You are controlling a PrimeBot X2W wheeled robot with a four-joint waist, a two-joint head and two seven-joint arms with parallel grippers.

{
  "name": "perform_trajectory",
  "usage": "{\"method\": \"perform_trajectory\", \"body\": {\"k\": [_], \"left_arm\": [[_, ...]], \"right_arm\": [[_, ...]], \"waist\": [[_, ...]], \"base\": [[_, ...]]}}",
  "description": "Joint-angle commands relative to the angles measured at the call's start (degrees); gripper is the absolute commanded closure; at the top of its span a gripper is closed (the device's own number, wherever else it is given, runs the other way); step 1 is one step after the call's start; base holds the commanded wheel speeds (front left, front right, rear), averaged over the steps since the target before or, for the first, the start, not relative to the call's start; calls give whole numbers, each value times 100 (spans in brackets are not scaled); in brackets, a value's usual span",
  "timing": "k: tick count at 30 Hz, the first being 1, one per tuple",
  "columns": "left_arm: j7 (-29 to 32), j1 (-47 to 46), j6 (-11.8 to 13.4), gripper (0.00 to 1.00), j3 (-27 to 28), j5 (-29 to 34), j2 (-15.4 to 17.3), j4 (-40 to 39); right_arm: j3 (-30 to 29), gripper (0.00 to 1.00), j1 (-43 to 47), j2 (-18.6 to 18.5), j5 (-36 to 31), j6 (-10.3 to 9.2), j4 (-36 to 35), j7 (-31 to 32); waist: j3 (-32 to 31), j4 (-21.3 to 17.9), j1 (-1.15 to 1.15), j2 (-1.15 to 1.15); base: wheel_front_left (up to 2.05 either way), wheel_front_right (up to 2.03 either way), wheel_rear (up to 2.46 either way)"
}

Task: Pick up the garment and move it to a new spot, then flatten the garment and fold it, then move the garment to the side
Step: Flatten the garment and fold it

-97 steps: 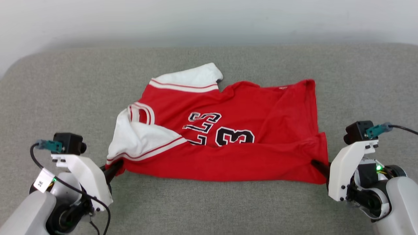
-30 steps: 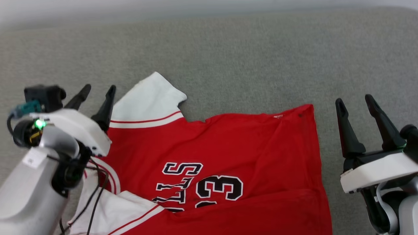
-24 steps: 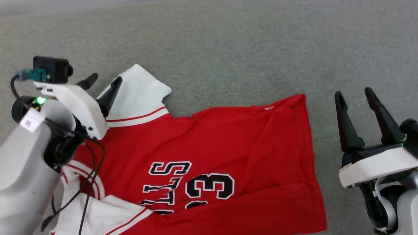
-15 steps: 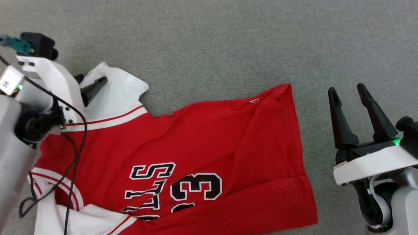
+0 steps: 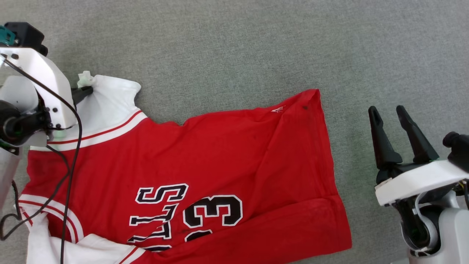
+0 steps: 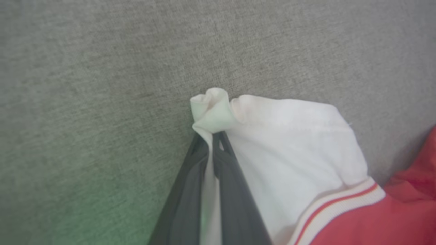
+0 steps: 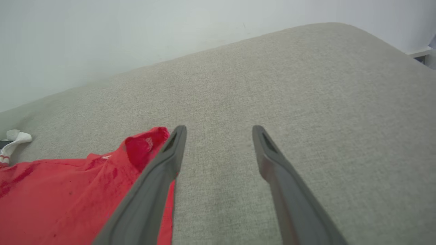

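Note:
The garment (image 5: 205, 154), a red jersey with white sleeves, striped trim and a black "23", lies spread on the grey surface, its near side folded up over the number. My left gripper (image 5: 85, 90) is shut on the outer corner of the far white sleeve (image 5: 110, 97); in the left wrist view the fingers (image 6: 218, 160) pinch a bunched tip of white cloth (image 6: 211, 109). My right gripper (image 5: 384, 110) stands open above the bare surface, just right of the garment's far right corner (image 7: 146, 143), touching nothing.
The grey fabric surface (image 5: 234, 44) stretches bare beyond the garment and to its right. A pale wall (image 7: 136, 30) rises behind its rounded far edge. A black cable (image 5: 73, 146) from my left arm hangs over the garment's left part.
My left gripper came down onto the far white sleeve's corner and shut on it, bunching the cloth. The head camera tilted down and shifted. My right gripper opened and moved off the garment.

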Motion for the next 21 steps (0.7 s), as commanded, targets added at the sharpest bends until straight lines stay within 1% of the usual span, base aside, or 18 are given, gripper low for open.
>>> {"method": "perform_trajectory", "body": {"k": [1,5,8,13,16,21], "left_arm": [[66,466,24,100,-271,56,-215,138],[-286,308,-2,100,-196,213,-197,-20],[-544,155,-25,100,-136,290,-213,-214],[-840,35,-51,100,-150,430,-312,-596],[-972,3,-65,100,-192,491,-401,-805],[-1107,-22,-99,100,-252,528,-518,-1015]], "right_arm": [[-27,0,-112,14,122,-2,95,74],[-168,0,-377,5,222,-2,538,573],[-201,0,-632,-136,333,-2,777,1018],[27,0,-1087,-455,491,-2,939,1934],[143,0,-1376,-635,482,-2,1028,2543],[427,0,-1821,-879,396,-2,1216,3322]], "waist": [[-49,35,1,0],[-189,174,1,0],[-283,358,1,0],[-384,711,1,0],[-392,919,1,0],[-306,1176,1,0]], "base": [[0,0,0],[0,0,0],[0,0,0],[0,0,0],[0,0,0],[0,0,0]]}}
